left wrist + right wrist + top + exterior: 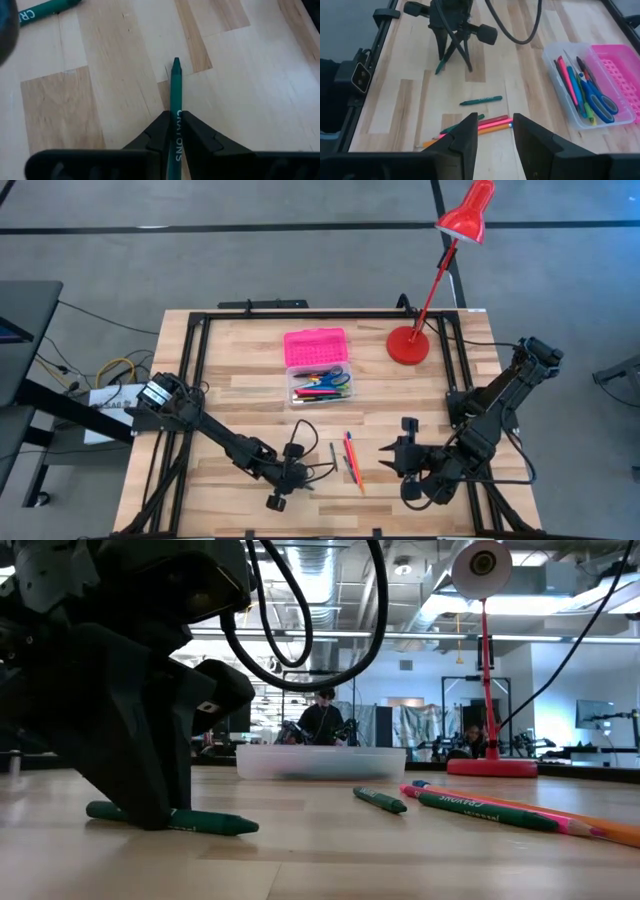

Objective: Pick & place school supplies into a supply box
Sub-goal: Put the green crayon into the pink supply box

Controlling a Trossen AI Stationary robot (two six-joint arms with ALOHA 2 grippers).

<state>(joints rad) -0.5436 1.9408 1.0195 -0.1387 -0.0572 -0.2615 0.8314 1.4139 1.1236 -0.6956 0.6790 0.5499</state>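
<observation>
So a green crayon lying on the table near the front edge is pinched between the left gripper fingers, meaning the pick looks done and a lift plus carry to the supply box is probably needed next, while the right gripper is parked open nearby.

Overhead, table-level and two wrist views, seemingly all sharing the green crayon.

A grey floor crossed by dark lines surrounds the table, beside a red desk lamp (head tilted).
</observation>
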